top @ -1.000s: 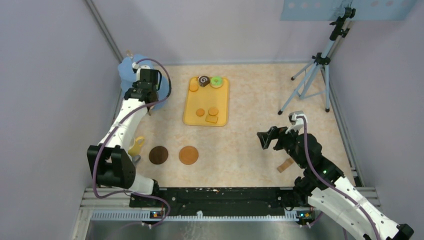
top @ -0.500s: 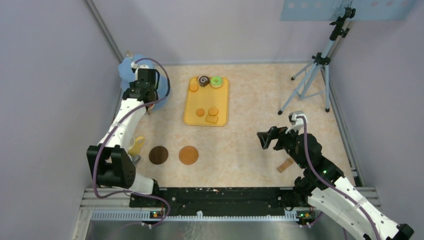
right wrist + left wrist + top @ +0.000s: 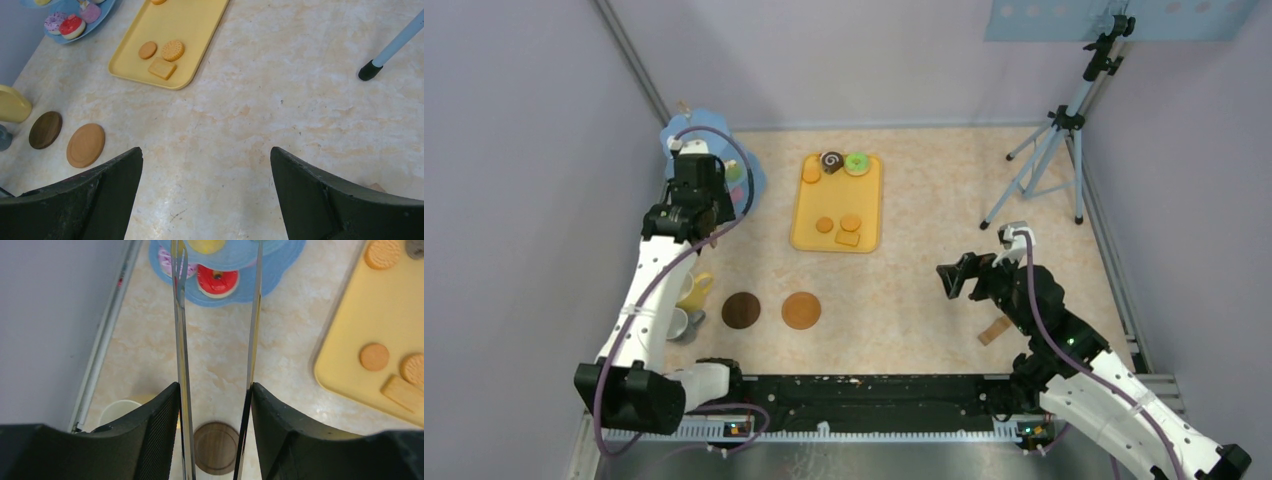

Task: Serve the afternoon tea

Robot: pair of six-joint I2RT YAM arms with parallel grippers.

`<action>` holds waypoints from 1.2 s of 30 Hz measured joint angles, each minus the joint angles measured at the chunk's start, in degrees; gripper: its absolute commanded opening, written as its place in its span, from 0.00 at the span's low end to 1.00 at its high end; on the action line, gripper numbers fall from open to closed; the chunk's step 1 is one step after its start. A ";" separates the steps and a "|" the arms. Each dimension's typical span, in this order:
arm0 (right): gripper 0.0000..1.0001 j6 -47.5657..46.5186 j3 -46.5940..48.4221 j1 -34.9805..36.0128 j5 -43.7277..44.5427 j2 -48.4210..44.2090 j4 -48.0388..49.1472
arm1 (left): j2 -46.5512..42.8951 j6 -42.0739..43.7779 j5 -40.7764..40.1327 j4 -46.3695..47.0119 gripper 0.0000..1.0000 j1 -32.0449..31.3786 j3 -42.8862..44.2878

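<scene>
The tea things lie in three groups. On the yellow tray [image 3: 839,195], in the middle of the table's far half, sit a swirl cake [image 3: 831,161], a green doughnut [image 3: 856,162] and orange biscuits [image 3: 851,221]. A red doughnut [image 3: 217,282] and a pink doughnut [image 3: 165,260] rest on the blue tiered stand [image 3: 240,287] in the far left corner. At the near left, the yellow mug [image 3: 694,292] and the grey-white mug [image 3: 674,325] stand just left of the dark coaster [image 3: 741,310] and the light coaster [image 3: 801,310]. The left gripper [image 3: 215,390] clasps the long metal tongs [image 3: 181,340], one blade against each finger. The blades are apart and reach over the stand, their tips running out of view. The right gripper [image 3: 206,152] hangs over the near right of the table, jaws spread wide and holding nothing, near a wooden block [image 3: 994,332].
</scene>
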 measured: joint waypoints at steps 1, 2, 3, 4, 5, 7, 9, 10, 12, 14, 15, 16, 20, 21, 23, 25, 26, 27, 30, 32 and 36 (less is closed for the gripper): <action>0.96 0.00 0.00 0.00 -0.02 0.00 0.00 | -0.70 -0.02 1.73 -0.39 0.59 0.00 -0.31; 0.96 0.00 0.00 0.00 -0.02 0.00 -0.02 | -1.36 -0.02 3.80 -0.72 0.58 0.00 -0.68; 0.96 0.00 0.00 0.00 -0.02 0.00 -0.02 | -1.99 -0.11 6.40 -0.96 0.59 0.00 -1.18; 0.97 0.00 0.00 0.00 -0.02 0.00 -0.02 | -2.54 -0.15 8.41 -1.05 0.59 0.00 -1.62; 0.97 0.00 0.00 0.00 -0.02 0.00 -0.04 | -3.30 -0.42 11.37 -0.85 0.59 0.00 -2.38; 0.98 0.00 0.02 0.00 0.00 0.00 -0.09 | -4.92 -1.01 16.76 -0.13 0.58 -0.26 -4.20; 0.99 0.00 0.04 0.00 0.02 0.00 -0.24 | -5.77 -1.53 20.41 0.74 0.59 -1.29 -5.49; 0.99 0.00 0.07 0.00 0.04 0.00 -0.37 | -5.79 -1.64 21.51 1.29 0.59 -2.40 -5.70; 0.99 0.00 0.31 0.00 0.04 0.00 -0.98 | -4.92 -1.57 22.18 2.97 0.59 -6.12 -5.68; 0.99 0.00 0.96 0.00 0.11 -0.04 -1.79 | -2.86 -1.11 22.84 4.72 0.59 -10.43 -5.14; 0.99 0.00 1.33 0.00 0.11 -0.11 -1.90 | -1.22 -0.66 23.19 5.90 0.59 -12.41 -4.70; 0.99 0.00 1.81 0.00 0.13 -0.22 -2.01 | 0.63 -0.13 23.78 7.08 0.59 -13.97 -4.24; 0.99 0.00 3.52 0.00 0.37 -0.92 -2.51 | 10.54 1.27 27.50 10.86 0.58 -16.37 -0.13; 0.99 -0.02 3.93 0.00 0.46 -0.90 -2.67 | 12.20 1.42 27.65 11.45 0.59 -16.87 0.79; 0.99 -0.02 4.37 0.00 0.63 -0.92 -2.86 | 16.96 1.44 27.61 13.03 0.59 -17.75 3.76; 0.99 -0.02 4.59 0.00 0.83 -0.92 -3.28 | 20.81 1.31 27.15 14.25 0.59 -18.84 6.38; 0.99 -0.02 4.61 0.00 0.92 -0.90 -3.61 | 22.23 1.14 26.80 14.82 0.59 -19.34 7.26; 0.99 -0.02 4.61 0.00 0.98 -0.90 -3.91 | 23.80 0.90 25.86 15.43 0.60 -20.04 8.26; 0.99 -0.02 4.61 0.00 1.22 -0.92 -4.63 | 27.34 0.39 22.40 16.72 0.64 -22.05 10.10; 0.99 -0.02 4.61 0.00 1.31 -1.01 -5.01 | 29.24 0.81 19.37 17.46 0.65 -23.45 11.13; 0.99 0.00 4.66 0.00 1.66 -1.03 -5.16 | 34.69 2.86 14.05 18.45 0.65 -25.79 15.30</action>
